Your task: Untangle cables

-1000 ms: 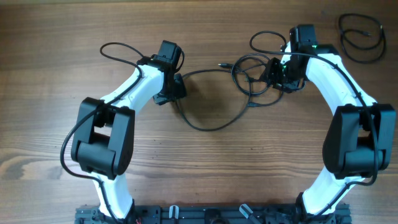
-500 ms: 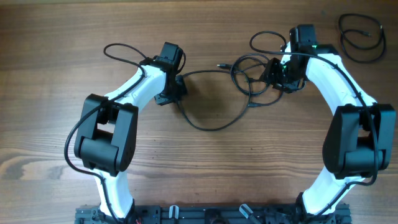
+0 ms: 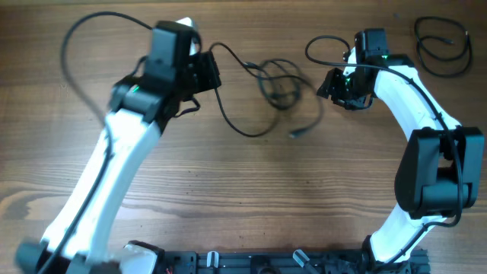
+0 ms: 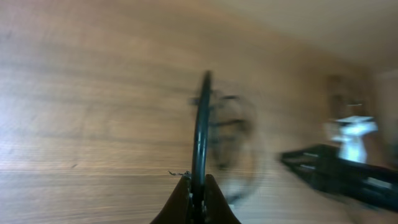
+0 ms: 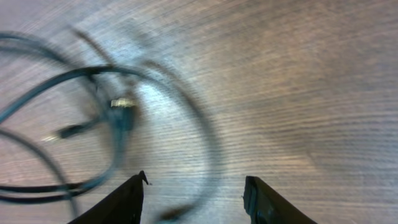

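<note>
The cables (image 3: 278, 84) are thin black cords in a loose tangle at the table's top middle, with one strand looping down to a plug end (image 3: 293, 135). My left gripper (image 3: 207, 70) is shut on one cable strand (image 4: 200, 134), which runs from its jaws toward the blurred tangle. My right gripper (image 3: 329, 82) is open and empty just right of the tangle. In the right wrist view blurred cable loops (image 5: 118, 115) lie ahead of the open fingers (image 5: 196, 186), with one cable end between them.
A separate coiled black cable (image 3: 441, 46) lies at the top right corner. A thick black arm wire (image 3: 84, 30) arcs above the left arm. The right arm's own wire (image 3: 323, 46) loops near its wrist.
My left arm has swung up and left, pulling its cable strand; the tangle slid left, away from my right gripper, which still stands open.
</note>
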### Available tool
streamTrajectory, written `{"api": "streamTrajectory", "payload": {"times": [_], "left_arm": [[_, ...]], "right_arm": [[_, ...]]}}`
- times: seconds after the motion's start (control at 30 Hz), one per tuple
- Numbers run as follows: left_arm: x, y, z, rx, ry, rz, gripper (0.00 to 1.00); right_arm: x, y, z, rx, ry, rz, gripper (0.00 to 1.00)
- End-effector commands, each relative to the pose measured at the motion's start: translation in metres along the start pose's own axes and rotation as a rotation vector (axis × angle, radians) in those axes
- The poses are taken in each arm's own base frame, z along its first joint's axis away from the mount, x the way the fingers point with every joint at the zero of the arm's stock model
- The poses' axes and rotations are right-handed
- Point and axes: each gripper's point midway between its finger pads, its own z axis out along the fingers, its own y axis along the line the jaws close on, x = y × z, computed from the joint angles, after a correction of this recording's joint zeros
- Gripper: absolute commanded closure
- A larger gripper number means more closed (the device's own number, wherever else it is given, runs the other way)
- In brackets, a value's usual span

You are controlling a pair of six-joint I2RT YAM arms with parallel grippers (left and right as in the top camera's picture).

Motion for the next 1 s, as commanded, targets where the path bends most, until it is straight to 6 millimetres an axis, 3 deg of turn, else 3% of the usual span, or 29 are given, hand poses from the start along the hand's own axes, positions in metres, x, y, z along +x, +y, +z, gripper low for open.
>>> {"api": "streamTrajectory", "payload": {"times": [0.0, 0.27, 0.67, 0.97], "left_arm": [[0.004, -0.018, -0.015, 0.108, 0.022, -0.015, 0.96], [-0.029, -0.052, -0.048, 0.267, -0.114, -0.093, 0.96], [-0.072, -0.082, -0.082, 0.563, -0.145, -0.34, 0.96], [-0.093, -0.122, -0.121, 0.823, -0.134, -0.408, 0.96]], "right_arm": [[0.006, 0.016, 0.006, -0.097, 0.034, -0.015, 0.47], [0.013, 0.057, -0.003, -0.333, 0.083, -0.074, 0.49], [0.015, 0.084, -0.008, -0.443, 0.091, -0.09, 0.47], [0.011, 0.123, -0.01, -0.534, 0.042, -0.152, 0.39]]}}
